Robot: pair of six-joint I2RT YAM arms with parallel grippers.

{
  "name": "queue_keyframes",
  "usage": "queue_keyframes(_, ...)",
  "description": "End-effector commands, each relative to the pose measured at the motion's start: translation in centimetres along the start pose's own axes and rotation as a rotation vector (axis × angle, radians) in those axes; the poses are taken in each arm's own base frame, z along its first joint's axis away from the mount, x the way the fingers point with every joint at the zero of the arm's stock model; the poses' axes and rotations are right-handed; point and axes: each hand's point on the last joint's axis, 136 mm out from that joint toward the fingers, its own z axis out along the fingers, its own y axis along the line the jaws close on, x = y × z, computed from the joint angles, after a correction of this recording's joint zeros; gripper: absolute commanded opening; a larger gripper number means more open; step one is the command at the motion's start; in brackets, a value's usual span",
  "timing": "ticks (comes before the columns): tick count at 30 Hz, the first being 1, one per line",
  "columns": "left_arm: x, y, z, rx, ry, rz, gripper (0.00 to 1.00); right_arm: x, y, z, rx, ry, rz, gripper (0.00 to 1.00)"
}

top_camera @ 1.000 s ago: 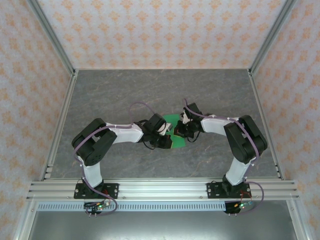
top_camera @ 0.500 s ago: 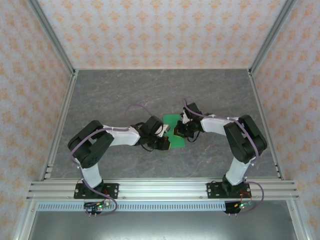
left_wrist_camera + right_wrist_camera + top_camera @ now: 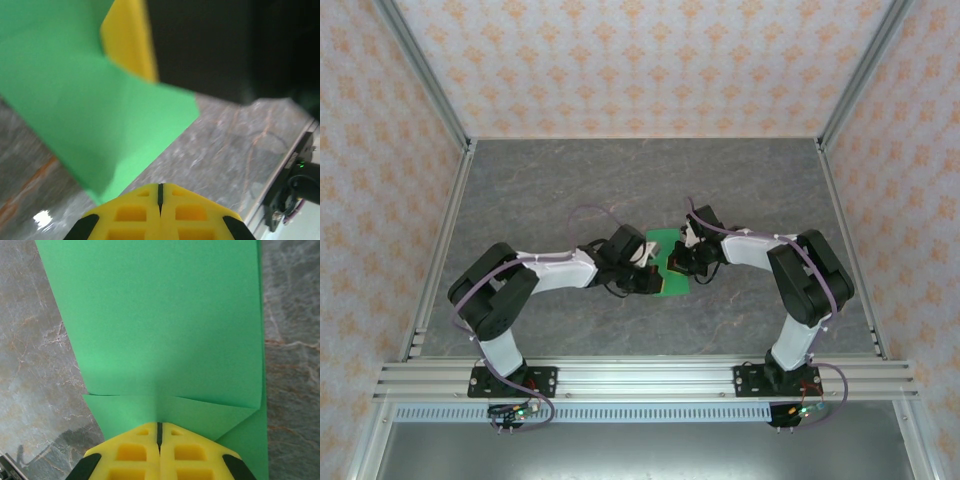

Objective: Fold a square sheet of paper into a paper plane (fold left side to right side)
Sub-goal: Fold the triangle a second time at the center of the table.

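The sheet of paper (image 3: 672,285) lies a little right of the middle of the top view, on the grey marbled table (image 3: 570,180), between the two grippers. The left gripper (image 3: 645,272) meets it from the left and the right gripper (image 3: 677,262) from the right, but much of the green is visible and it shows between them and at the upper and lower edges.

In the left wrist view the paper (image 3: 90,110) fills the upper left of the frame as a slanted panel that looks raised off the table, one corner pointing right and its lower corner dropping down beside the left gripper (image 3: 160,187). That gripper's yellow fingers are pressed together with only a thin seam between them. I cannot tell if paper is pinched in the seam. One yellow finger (image 3: 127,40) of the other gripper shows in front of the sheet at the top.

In the right wrist view the paper (image 3: 160,325) spreads flat up the frame, with a narrow folded strip across its lower part. The right gripper (image 3: 160,425) sits at that lower edge, fingers closed tight, touching the strip.
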Motion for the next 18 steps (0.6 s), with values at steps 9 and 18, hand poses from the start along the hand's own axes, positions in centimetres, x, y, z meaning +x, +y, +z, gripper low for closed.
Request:
queue_keyframes(9, -0.7, 2.5, 1.9, -0.083, 0.032, -0.07, 0.01, 1.2, -3.3, 0.8, 0.133, 0.034, 0.034, 0.0)
queue_keyframes(18, 1.5, 5.6, 2.4, -0.166, 0.07, -0.126, 0.0, 1.4, -3.5, 0.9, 0.142, 0.039, 0.033, 0.0)
